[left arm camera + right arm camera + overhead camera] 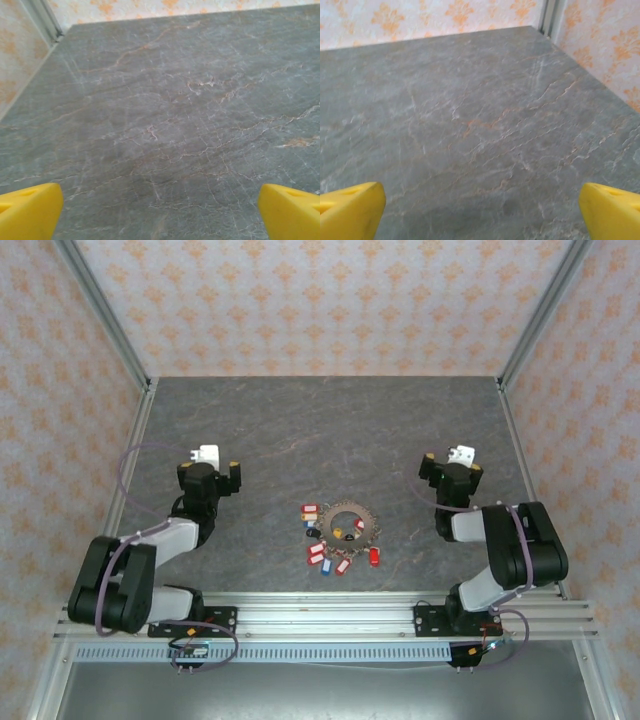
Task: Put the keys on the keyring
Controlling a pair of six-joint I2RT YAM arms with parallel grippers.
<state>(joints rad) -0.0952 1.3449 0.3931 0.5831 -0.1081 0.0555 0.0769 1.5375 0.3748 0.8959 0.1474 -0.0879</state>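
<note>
With both arms drawn back toward the sides of the grey stone-patterned table, nothing is held yet. Seen from above, the keyring lies flat near the table's centre, slightly toward the near edge. The keys are scattered close around it. Their small red, blue and white tags cluster mostly from 5 to 8 o'clock of the ring, with a few more at about 9 to 10 o'clock and a red one at about 4 o'clock. A couple of small pieces appear to rest on the ring itself; they are too small to tell for sure.

The left gripper sits well apart from the ring, which lies at about 4 o'clock from it. In its wrist view, the yellow fingers stand at opposite edges, spread wide over bare table.

The right gripper has the ring at about 8 o'clock. Its fingers are likewise spread wide with nothing between them.

The right gripper looks slightly nearer the ring, though the difference is small. Being round, the ring has no long axis; the key tags point in mixed directions, so each would likely need its own approach angle.
</note>
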